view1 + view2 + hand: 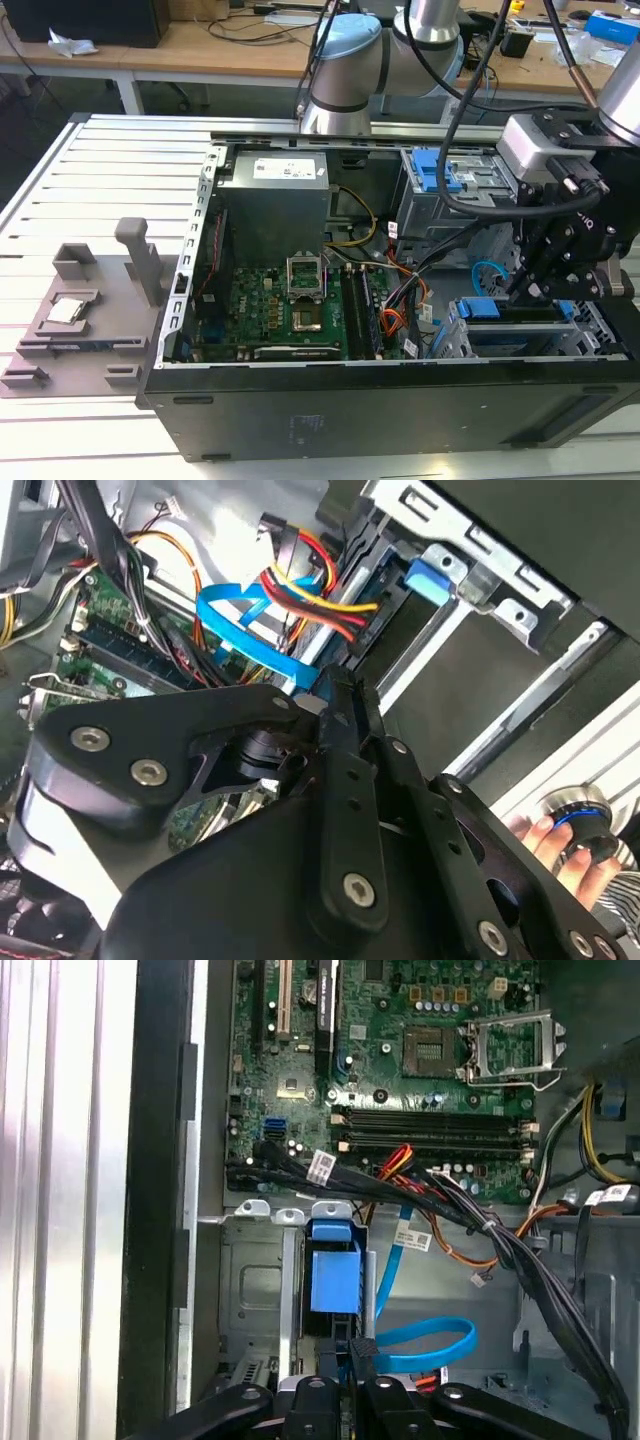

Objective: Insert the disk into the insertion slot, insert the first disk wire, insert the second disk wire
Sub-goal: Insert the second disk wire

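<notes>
the disk [334,1282] already sits inside the insertion slot [252,1300], at the corner of the open computer case [300,405] on the exterior view's right. only its blue bracket end shows, level with the mouth of the metal cage. so the first step looks done, and the work now seems to be the first disk wire.

the end effector [356,1350] hangs right at the blue bracket end of the disk. in the first wrist view its two dark fingertips are pressed close together, with something small and dark between them that looks like a plug. what it really is cannot be told. a flat blue wire [425,1345] curls just beside the fingertips, and a bundle of red, yellow and black wires [310,590] lies close to the cage in the second wrist view.

putting a plug in would need it lined up straight with the socket at the end of the disk. that socket is hidden behind the fingers. the push would have to be gentle and straight, because the loose wires sit near and could get in the way.
</notes>
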